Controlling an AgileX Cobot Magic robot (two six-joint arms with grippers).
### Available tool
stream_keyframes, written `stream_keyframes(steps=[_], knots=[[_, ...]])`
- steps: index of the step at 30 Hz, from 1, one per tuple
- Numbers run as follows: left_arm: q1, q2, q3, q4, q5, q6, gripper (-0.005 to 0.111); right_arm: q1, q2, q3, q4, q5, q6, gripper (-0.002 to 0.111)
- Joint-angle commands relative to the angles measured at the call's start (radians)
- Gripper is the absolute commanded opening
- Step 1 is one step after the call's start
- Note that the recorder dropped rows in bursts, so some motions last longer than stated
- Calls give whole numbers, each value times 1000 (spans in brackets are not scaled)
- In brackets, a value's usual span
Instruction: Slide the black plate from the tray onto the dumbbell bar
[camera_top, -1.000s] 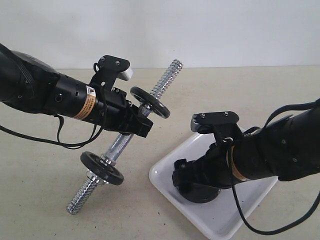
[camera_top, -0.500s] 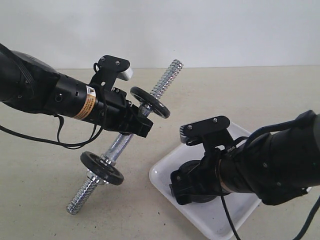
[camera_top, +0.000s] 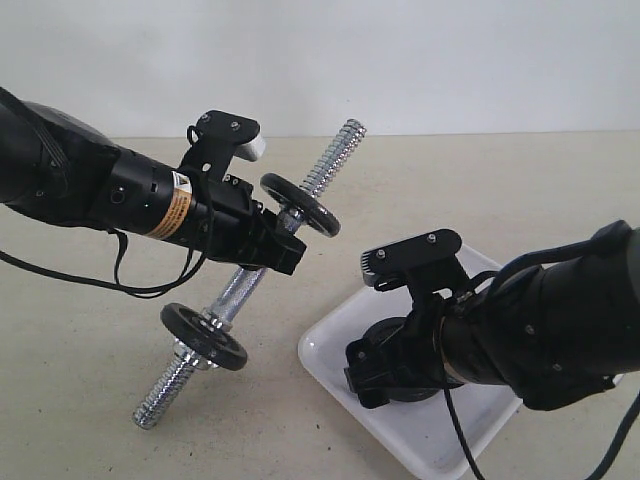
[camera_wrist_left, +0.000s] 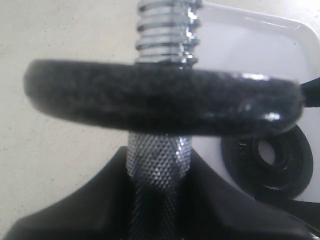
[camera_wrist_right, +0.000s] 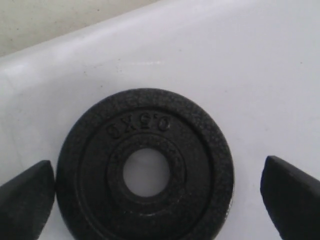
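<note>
Tray (camera_top: 330, 352): white, rounded corners, low rim. It sits on the beige table (camera_top: 90, 400) in the lower middle-right of the exterior view, with one corner pointing toward the bar.

Only one item shows in it, the black plate (camera_wrist_right: 197, 160). It lies flat on the tray floor with the hub ring up and embossed lettering on its face. White tray shows through the centre hole. In the left wrist view the plate (camera_wrist_left: 267, 160) shows at lower right, also flat on the white floor.

Right gripper (camera_wrist_right: 159, 197): low over the tray and directly above the plate, with the jaws spread wide and nothing held.
- The fingers straddle the disc, one (camera_wrist_right: 27, 200) at the lower left of the right wrist frame and the other (camera_wrist_right: 292, 192) at lower right.
- The lower-left tip is just beside the plate rim; I can't tell if it touches.
- The lower-right tip is clear of the rim, with a strip of white tray between.
- In the exterior view the arm hides most of the plate.

Left gripper (camera_top: 283, 250): closed on the knurled middle of the dumbbell bar (camera_top: 238, 288).
- The bar runs diagonally from lower left to upper middle of the exterior frame.
- One black disc (camera_top: 203, 337) sits below the grip and one (camera_top: 300, 205) above it.
- The upper threaded end is bare.
- The left wrist view shows the fingers either side of the knurling, with the upper disc right above them.

The plate and the bar are well apart, and the plate is off the bar.
</note>
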Motion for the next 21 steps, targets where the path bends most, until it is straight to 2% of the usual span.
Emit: stream_keyframes(steps=[1, 7, 11, 15, 21], knots=[[2, -60, -31, -37, -39, -23, 4, -1, 3, 4, 0, 10, -17, 105], [2, -60, -31, -37, -39, -23, 4, -1, 3, 4, -27, -3, -19, 105], [2, -60, -31, -37, -41, -23, 4, -1, 3, 4, -16, -89, -7, 105], [2, -60, -31, -37, -41, -23, 4, -1, 5, -13, -32, -11, -18, 105], [2, -60, -31, -37, -41, -23, 4, -1, 56, -34, -31, -28, -28, 105]])
